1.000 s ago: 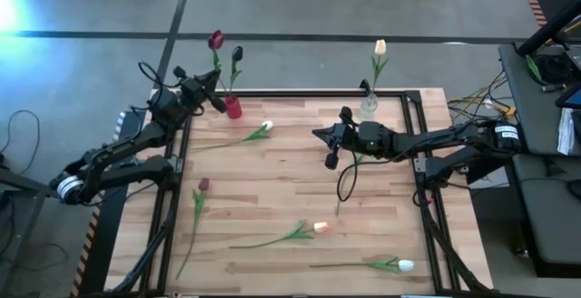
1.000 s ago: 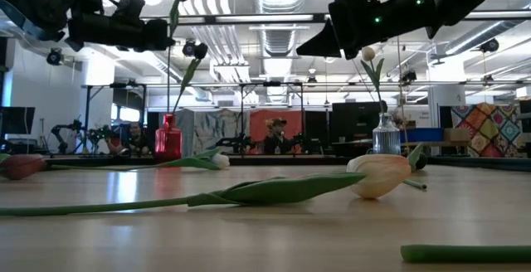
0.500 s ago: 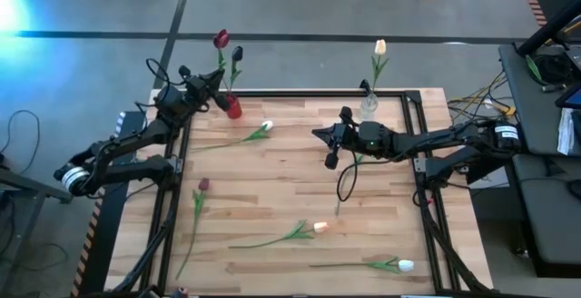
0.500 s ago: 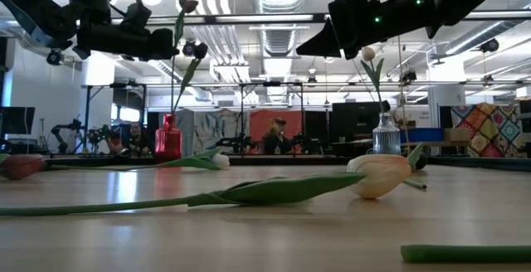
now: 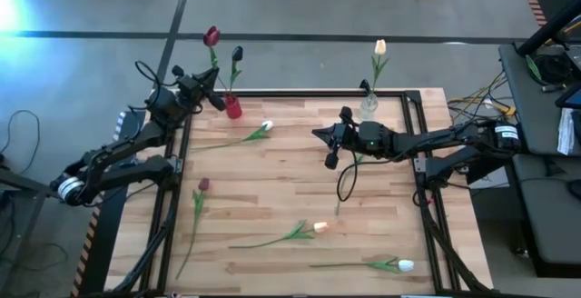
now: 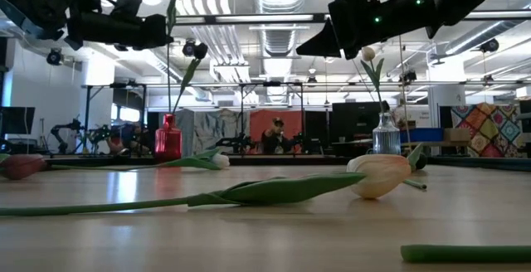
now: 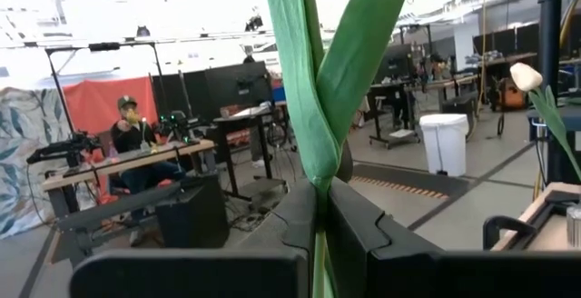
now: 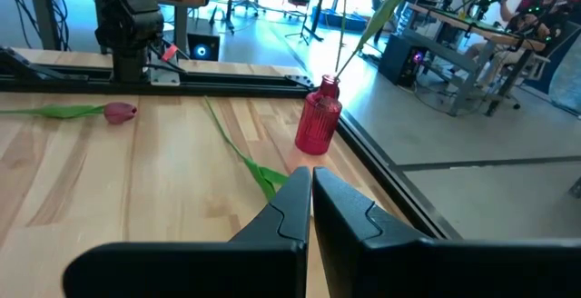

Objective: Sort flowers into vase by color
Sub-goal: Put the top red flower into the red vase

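Observation:
My left gripper (image 5: 216, 98) hovers at the far left, just beside the red vase (image 5: 233, 108), shut on a red-headed flower (image 5: 211, 36). A dark-headed flower (image 5: 237, 54) stands in that vase by its stem. A cream flower (image 5: 379, 48) stands in the clear vase (image 5: 369, 106) at the far right. My right gripper (image 5: 318, 134) hangs shut and empty over the table's middle right. Lying on the boards are a white flower (image 5: 265, 128), a maroon one (image 5: 202, 185), a peach one (image 5: 320, 228) and another white one (image 5: 404, 265). My left gripper pinches the red-headed flower's green stem (image 7: 318, 175) between its two fingers, just below where the leaves part. The fingers come nearly level from the table's left and lie across the stem. The flower stands upright above them; below them its stem runs down into the red vase.
A dark metal frame (image 5: 300, 93) edges the wooden table top. The near left corner of the boards (image 5: 145, 262) has free room. Beyond the far edge, the low view shows desks and seated people (image 6: 274, 135).
My left gripper, still shut on the red-headed flower, has shifted a little toward the red vase and come back to where it was; the flower's head swayed with it.

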`<state>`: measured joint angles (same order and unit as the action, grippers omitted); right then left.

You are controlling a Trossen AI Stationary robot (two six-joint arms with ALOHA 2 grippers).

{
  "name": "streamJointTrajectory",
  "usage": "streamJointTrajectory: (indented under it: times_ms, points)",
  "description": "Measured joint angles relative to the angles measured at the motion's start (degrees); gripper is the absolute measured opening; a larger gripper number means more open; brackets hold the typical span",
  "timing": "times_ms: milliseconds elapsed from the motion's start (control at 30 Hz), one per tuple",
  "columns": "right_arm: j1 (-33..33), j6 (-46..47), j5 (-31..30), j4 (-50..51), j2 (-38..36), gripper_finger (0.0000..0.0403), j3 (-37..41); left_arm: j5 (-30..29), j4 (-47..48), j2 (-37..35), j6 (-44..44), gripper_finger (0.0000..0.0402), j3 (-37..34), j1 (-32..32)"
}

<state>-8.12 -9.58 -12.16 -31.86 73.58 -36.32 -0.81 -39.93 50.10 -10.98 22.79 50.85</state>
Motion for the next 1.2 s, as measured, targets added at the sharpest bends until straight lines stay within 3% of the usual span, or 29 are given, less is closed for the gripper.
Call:
streamJointTrajectory:
  times_ms: [300,1000,1200]
  points:
    - [0.0,0.0,0.0,0.0,0.0,0.0009,0.0,0.0,1.6,0.9,0.0,0.0000,0.0,0.0]
    - [0.0,0.0,0.0,0.3,0.0,0.0009,0.0,-0.3,-4.1,12.1,-1.6,0.0000,0.0,0.9]
    - [0.0,0.0,0.1,0.3,0.0,0.0009,0.0,-2.9,-4.1,13.2,-1.0,0.0026,0.0,0.9]
